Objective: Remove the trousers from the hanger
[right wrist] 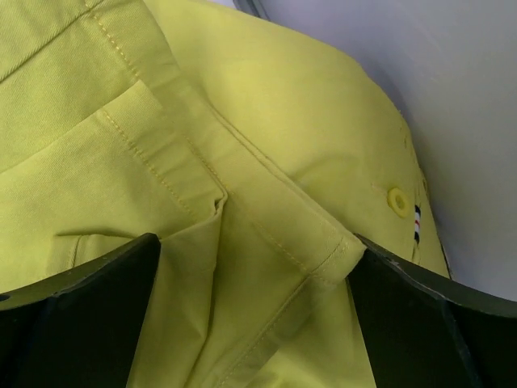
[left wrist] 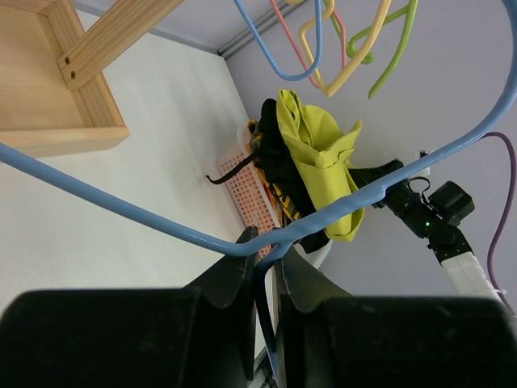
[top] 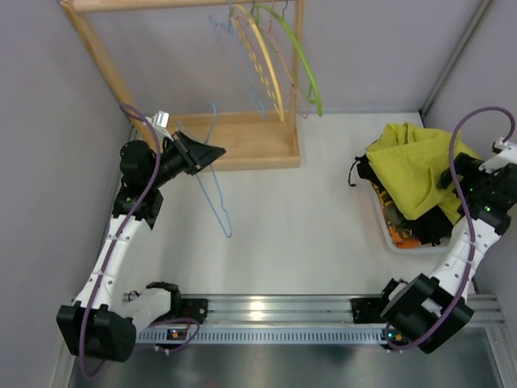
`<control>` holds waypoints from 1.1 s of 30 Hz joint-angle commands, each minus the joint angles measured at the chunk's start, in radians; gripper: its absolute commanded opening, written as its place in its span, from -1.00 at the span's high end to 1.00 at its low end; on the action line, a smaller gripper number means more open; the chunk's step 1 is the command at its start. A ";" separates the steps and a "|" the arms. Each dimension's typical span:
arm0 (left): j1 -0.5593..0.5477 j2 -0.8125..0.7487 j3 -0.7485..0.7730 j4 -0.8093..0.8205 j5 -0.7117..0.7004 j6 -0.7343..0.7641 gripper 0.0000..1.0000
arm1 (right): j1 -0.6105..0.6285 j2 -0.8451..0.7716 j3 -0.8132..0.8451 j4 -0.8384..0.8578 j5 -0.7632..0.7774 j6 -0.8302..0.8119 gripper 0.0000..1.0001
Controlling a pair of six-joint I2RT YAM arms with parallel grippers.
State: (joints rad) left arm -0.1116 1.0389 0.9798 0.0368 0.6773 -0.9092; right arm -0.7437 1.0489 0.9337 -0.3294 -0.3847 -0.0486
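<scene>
The light-blue wire hanger (top: 212, 182) hangs bare over the table at the left, with no cloth on it. My left gripper (top: 212, 152) is shut on it just below the hook. In the left wrist view the wire (left wrist: 161, 222) is pinched between the black fingers of that gripper (left wrist: 266, 255). The olive-yellow trousers (top: 412, 166) lie crumpled on the heap at the right, also visible far off (left wrist: 319, 153). My right gripper (top: 452, 174) is down on them. In the right wrist view its jaws (right wrist: 254, 267) stand wide open, with the trousers' waistband (right wrist: 258, 162) lying loose between them.
A wooden rack (top: 242, 141) stands at the back left. On its rail hang a thick yellow plastic hanger (top: 262, 65), a lime-green hanger (top: 299, 56) and more wire hangers. A white basket (top: 396, 234) with black clothes (top: 440, 222) sits under the trousers. Grey walls close both sides.
</scene>
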 commanded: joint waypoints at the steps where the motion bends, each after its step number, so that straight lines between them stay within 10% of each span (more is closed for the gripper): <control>1: 0.004 -0.017 0.030 0.040 0.022 0.026 1.00 | -0.014 -0.038 0.054 -0.036 0.020 -0.037 -0.98; 25: 0.004 -0.027 0.125 0.031 0.030 0.089 1.00 | 0.013 0.103 0.729 -0.221 -0.534 0.035 -0.99; 33: 0.003 -0.020 0.118 0.124 0.018 -0.014 1.00 | 0.697 0.062 0.663 -0.206 -0.337 0.121 -0.99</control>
State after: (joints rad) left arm -0.1116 1.0340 1.0588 0.0601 0.7048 -0.8879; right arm -0.2497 1.1324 1.6028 -0.5430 -0.7658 0.0059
